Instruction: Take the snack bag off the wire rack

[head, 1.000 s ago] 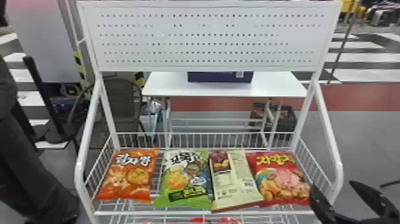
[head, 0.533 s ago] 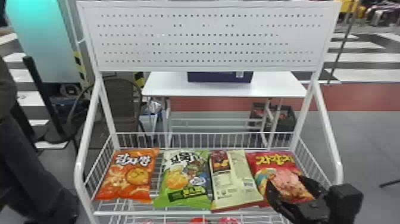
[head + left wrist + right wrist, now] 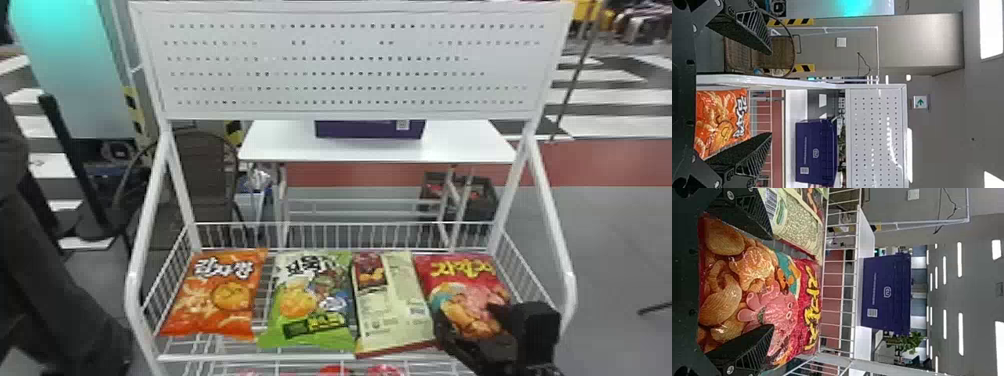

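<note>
The snack bag [image 3: 467, 290], red and plump, is printed with yellow lettering, a pink octopus and golden-brown snacks. It is carried face up on the white wire rack [image 3: 250, 358], beside the right edge, its lettered end turned to the back edge, its lower end toward the front right corner.

- We lose the lower right part of the red snack bag [image 3: 465, 292] behind the right gripper [image 3: 467, 312] in the head view.
- We can't see the purple box's [image 3: 370, 131] top there, behind the white panel [image 3: 350, 50].
- We find the lower red packets [image 3: 336, 370] cut off.
- The dark crate's [image 3: 482, 216] contents are too small for us.
</note>
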